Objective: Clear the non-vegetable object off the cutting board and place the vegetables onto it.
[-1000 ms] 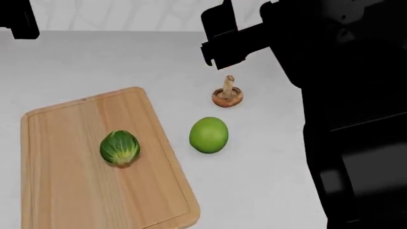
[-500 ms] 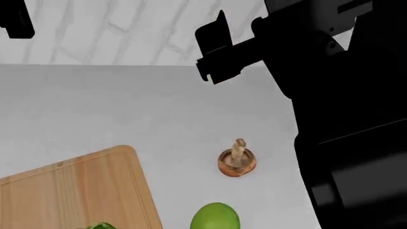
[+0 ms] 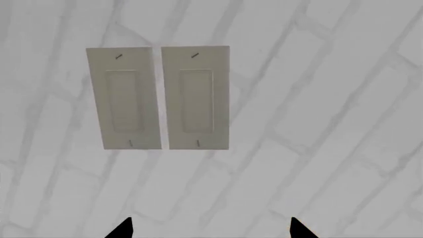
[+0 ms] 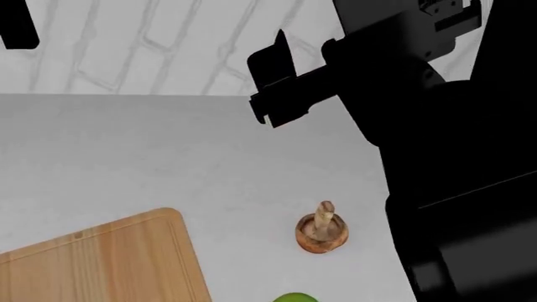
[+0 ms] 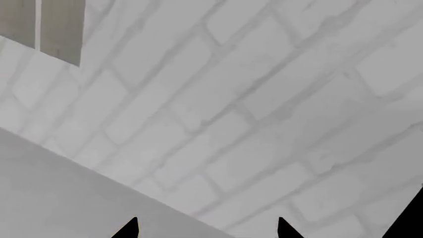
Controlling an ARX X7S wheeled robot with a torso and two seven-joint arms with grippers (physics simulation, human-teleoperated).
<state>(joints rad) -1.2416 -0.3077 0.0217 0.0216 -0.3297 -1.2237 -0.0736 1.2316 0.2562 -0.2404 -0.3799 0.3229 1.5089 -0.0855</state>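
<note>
At the far left of the head view, a black piece of the left arm hangs at the upper corner, in front of the white brick wall. The left gripper shows only in its own wrist view, as two dark fingertips set well apart with nothing between them, so it stands open; it faces the wall and a pair of pale switch plates.

Lower left in the head view, a corner of the cutting board lies flat on the white counter, its rim groove visible (the leafy ball that belongs to the task is out of view, so where it sits cannot be told).

Further right, a sliver of the lime-green ball peeks up at the bottom edge, apart from the board. Just beyond it the mushroom rests on the counter cap-down with its stem pointing up, off the board and near the robot's dark right arm.

Above the mushroom, the right gripper is raised high, well clear of the counter. Its wrist view shows two separated fingertips, empty and open, aimed at the wall.
</note>
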